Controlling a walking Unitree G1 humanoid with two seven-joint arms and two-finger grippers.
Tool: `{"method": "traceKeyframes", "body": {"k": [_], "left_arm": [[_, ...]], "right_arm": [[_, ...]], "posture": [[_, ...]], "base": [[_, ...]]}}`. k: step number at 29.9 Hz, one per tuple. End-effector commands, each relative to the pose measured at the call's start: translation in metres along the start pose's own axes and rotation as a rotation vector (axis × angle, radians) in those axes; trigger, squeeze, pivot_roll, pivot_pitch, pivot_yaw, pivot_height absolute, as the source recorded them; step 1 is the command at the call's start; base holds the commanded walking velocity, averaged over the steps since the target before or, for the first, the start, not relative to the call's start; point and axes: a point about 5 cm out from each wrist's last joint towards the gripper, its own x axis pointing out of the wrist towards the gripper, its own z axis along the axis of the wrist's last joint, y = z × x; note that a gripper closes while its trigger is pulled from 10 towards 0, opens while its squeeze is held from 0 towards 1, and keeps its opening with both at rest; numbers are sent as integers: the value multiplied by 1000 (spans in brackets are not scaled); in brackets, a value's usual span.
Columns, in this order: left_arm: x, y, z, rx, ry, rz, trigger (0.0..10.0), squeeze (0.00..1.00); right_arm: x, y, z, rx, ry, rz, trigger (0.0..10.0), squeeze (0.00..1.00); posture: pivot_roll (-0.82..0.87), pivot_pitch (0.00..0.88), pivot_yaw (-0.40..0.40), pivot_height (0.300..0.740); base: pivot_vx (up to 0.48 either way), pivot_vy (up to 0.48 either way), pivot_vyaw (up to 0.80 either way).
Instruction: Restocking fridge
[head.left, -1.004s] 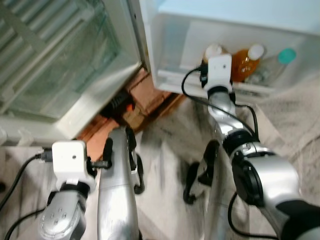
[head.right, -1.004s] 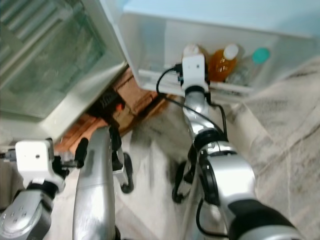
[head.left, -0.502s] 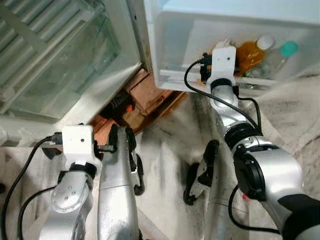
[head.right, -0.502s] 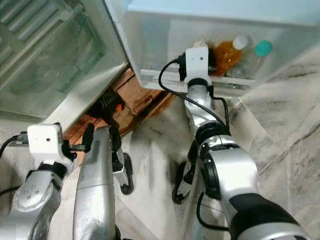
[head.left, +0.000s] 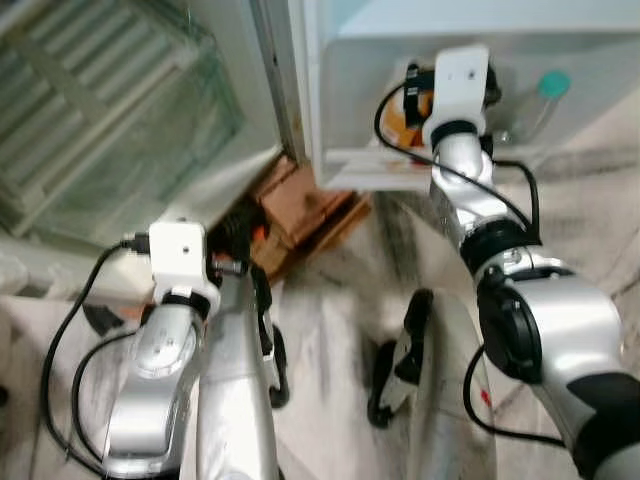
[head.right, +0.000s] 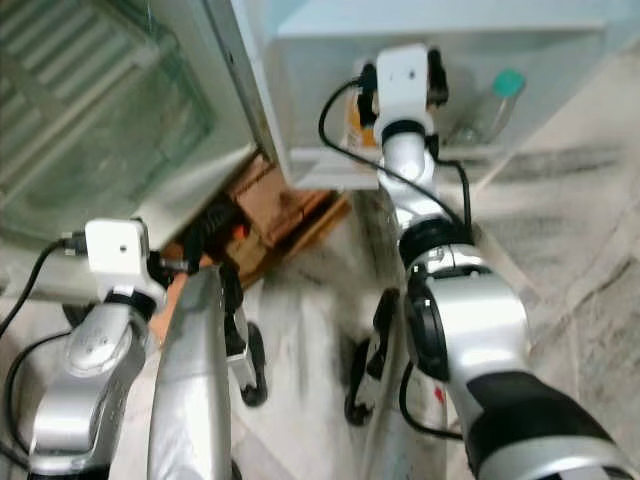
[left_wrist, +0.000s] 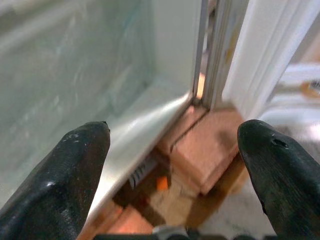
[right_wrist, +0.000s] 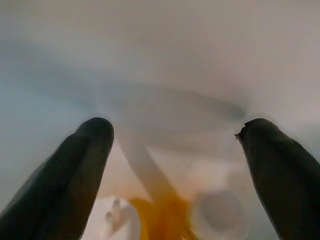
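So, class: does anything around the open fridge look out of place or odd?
Yes. Reddish-brown bricks lie under the fridge's bottom corner, with a small orange bit among them, apparently propping it. The door shelf bottles stand orderly.

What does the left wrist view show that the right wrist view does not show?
Left wrist view: the open left gripper faces the glass shelf inside the fridge and the reddish bricks under the fridge's edge.

Right wrist view: the open right gripper looks into the white door shelf, at an orange bottle and blurred white caps.

Both: two black fingers spread apart, holding nothing, and white fridge surfaces.
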Motion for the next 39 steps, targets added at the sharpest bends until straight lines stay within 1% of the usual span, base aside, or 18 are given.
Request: {"method": "traceKeyframes", "body": {"k": [1,6,10,12,13,16,17,18,21,22,25,26,27,28,29,31,35,39], "left_arm": [[0,3,-10,-2,27,-1,10000,0],[5,5,-13,0,22,0,10000,0],[7,8,-21,3,25,3,10000,0],[5,10,-28,4,34,6,10000,0],[3,11,-35,4,45,11,10000,0],[0,14,-42,7,60,19,10000,0],[-3,16,-47,11,69,25,10000,0],[-3,16,-47,11,69,25,10000,0],[-6,20,-57,21,85,35,10000,0],[-6,22,-60,26,85,38,10000,0],[-4,23,-62,32,81,39,10000,0],[-3,23,-63,34,82,39,10000,0],[0,22,-65,35,79,30,10000,0],[0,22,-65,35,79,30,10000,0],[2,19,-65,37,74,18,10000,0],[3,16,-64,37,66,6,10000,0],[5,15,-63,36,58,6,10000,0],[7,13,-61,38,35,12,10000,0]], "right_arm": [[1,6,8,18,-36,38,10000,1000],[-3,11,6,2,-66,99,10000,1000],[-18,14,-10,-3,-85,163,10000,1000],[-35,18,-23,1,-106,208,10000,1000],[-52,21,-34,6,-112,236,10000,1000],[-76,20,-51,35,-89,240,10000,1000],[-88,19,-61,56,-60,219,10000,1000],[-88,19,-61,56,-60,219,10000,1000],[-112,14,-77,78,-12,182,10000,1000],[-123,12,-85,103,28,161,10000,1000],[-134,10,-93,150,93,137,10000,1000],[-137,10,-94,146,94,131,10000,863],[-146,14,-95,166,110,150,10000,102],[-146,14,-95,166,110,150,10000,102],[-149,16,-95,174,117,168,10000,0],[-153,17,-93,191,111,200,10000,0],[-155,13,-91,197,105,184,10000,0],[-154,9,-86,198,109,161,10000,0]], "posture": [[111,168,55,545],[86,136,61,545],[42,88,61,545],[23,58,54,545],[17,45,51,545],[3,9,45,545],[0,0,41,545],[0,0,41,545],[-9,0,44,545],[-15,0,47,545],[-14,0,52,545],[-17,0,53,545],[-26,0,56,545],[-26,0,56,545],[-27,0,57,545],[-29,0,62,545],[-34,0,70,545],[-48,0,78,570]], "base": [[0,0,0],[0,0,0],[0,0,0],[0,0,0],[0,0,0],[0,0,0],[0,0,0],[0,0,0],[0,0,0],[0,0,0],[0,0,0],[0,0,0],[0,0,0],[0,0,0],[0,0,0],[0,0,0],[0,0,0],[0,0,0]]}}
